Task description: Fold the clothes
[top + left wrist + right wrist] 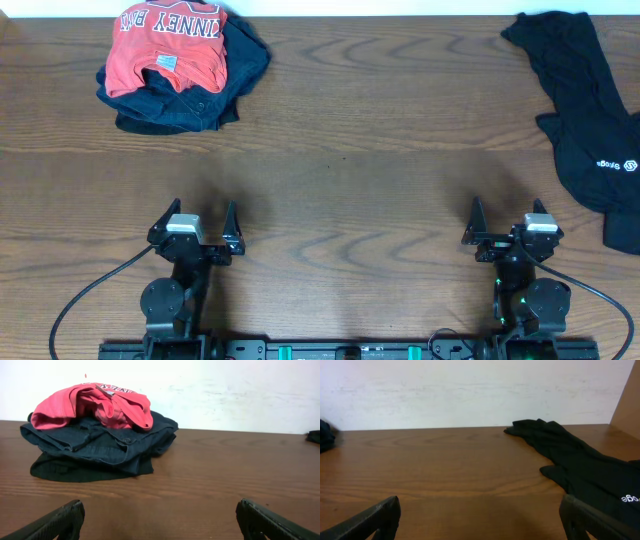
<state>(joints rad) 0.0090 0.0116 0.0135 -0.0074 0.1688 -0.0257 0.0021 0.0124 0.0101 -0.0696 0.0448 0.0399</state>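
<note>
The clothes, a plain black shirt (pixel 585 110), lie crumpled at the far right of the wooden table (pixel 340 150), running off the right edge of the overhead view. A small white logo (pixel 617 161) shows on the shirt. In the right wrist view the shirt (pixel 585 467) lies ahead and to the right. My right gripper (pixel 508 205) stands open near the front edge, left of the shirt and apart from it, with only bare wood between its fingers (pixel 481 505). My left gripper (pixel 205 208) stands open at the front left, holding nothing (pixel 160 510).
A red shirt with white lettering (pixel 165 45) lies on a dark navy garment (pixel 215 85) at the back left, ahead and to the left of the left gripper in its wrist view (pixel 110 437). A white wall runs behind the table's far edge.
</note>
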